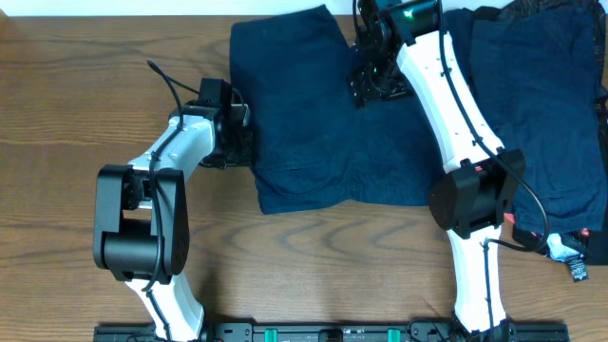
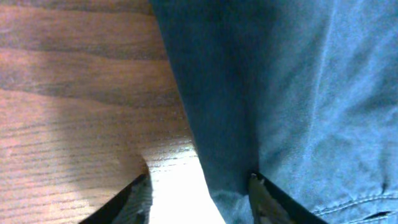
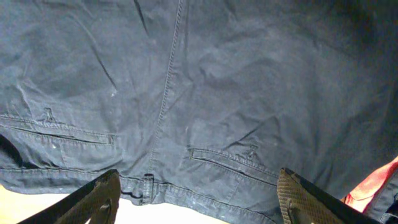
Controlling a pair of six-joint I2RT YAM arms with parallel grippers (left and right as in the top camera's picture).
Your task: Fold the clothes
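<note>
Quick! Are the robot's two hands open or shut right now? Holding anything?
Left gripper: open, one finger on each side of the shorts' edge, holding nothing.
Right gripper: open wide over the shorts, holding nothing.

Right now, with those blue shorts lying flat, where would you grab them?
By the left side edge of the shorts, coming in low over the table. The cloth lies flat, so only an edge offers a lip; the left gripper straddles it, open.
</note>
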